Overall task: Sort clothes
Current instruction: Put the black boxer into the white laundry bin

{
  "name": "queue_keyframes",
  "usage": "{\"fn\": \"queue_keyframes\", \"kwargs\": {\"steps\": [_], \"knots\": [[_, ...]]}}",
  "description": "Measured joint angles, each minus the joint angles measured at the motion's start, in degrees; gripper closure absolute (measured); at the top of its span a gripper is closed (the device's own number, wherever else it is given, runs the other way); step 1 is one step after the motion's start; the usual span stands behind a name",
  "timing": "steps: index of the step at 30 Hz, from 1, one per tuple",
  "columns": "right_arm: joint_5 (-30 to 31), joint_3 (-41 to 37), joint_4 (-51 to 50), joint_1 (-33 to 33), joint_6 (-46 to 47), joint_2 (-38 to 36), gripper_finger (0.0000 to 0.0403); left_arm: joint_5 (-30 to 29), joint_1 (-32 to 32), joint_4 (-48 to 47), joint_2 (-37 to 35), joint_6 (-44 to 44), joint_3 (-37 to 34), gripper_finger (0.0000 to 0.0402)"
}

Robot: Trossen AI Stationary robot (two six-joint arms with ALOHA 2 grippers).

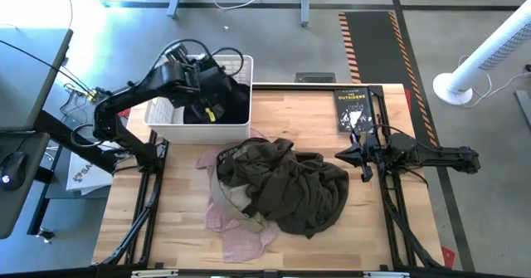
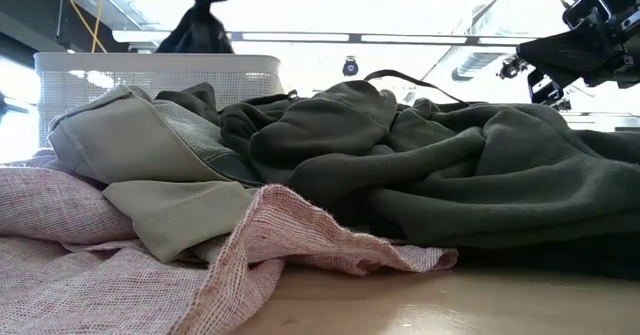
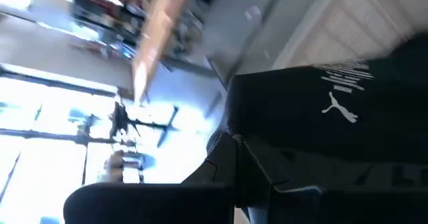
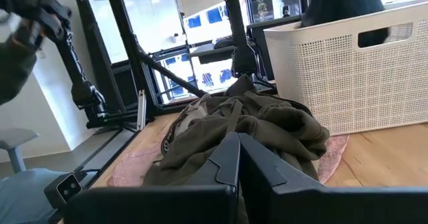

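Bright window glare washes out the low view, and the left wrist view is heavily motion-blurred.

Table (image 1: 174,228): pale wood, smooth, faint sheen. Basket (image 4: 348,77): white plastic, fine perforated mesh walls, matt. Olive garment (image 2: 450,175): thick soft matt cloth; pink garment (image 2: 90,265): loose, coarse open weave; khaki garment (image 2: 130,145): smooth fabric.

I see a dark olive-brown garment (image 1: 290,187) crumpled mid-table, heaped over a khaki garment (image 1: 222,197) and a pale pink cloth (image 1: 241,241), black garment (image 1: 217,95) hanging into the white basket (image 1: 158,116)
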Motion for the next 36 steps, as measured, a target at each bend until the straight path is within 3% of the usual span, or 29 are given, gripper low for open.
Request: {"fn": "queue_keyframes", "kwargs": {"steps": [6,10,18,24,30,33,36], "knots": [[0.0,0.0,0.0,0.0,0.0,0.0,0.0402,4.5,6.9,2.4,-2.3,-2.8,-15.4,0.0401],[0.0,0.0,0.0,0.0,0.0,0.0,0.0402,9.4,11.1,10.0,-3.7,-0.6,-26.0,0.0401],[0.0,0.0,0.0,0.0,0.0,0.0,0.0402,33.7,16.5,35.8,-4.5,8.2,-41.8,0.0381],[0.0,0.0,0.0,0.0,0.0,0.0,0.0402,36.8,20.4,41.4,-4.1,7.7,-45.1,0.0356],[0.0,0.0,0.0,0.0,0.0,0.0,0.0402,43.8,24.6,42.9,-4.1,7.7,-45.2,0.0312],[0.0,0.0,0.0,0.0,0.0,0.0,0.0402,42.6,25.2,42.2,-4.1,7.8,-44.9,0.0289],[0.0,0.0,0.0,0.0,0.0,0.0,0.0402,37.1,24.8,37.9,-4.7,9.1,-42.9,0.0277]]}}
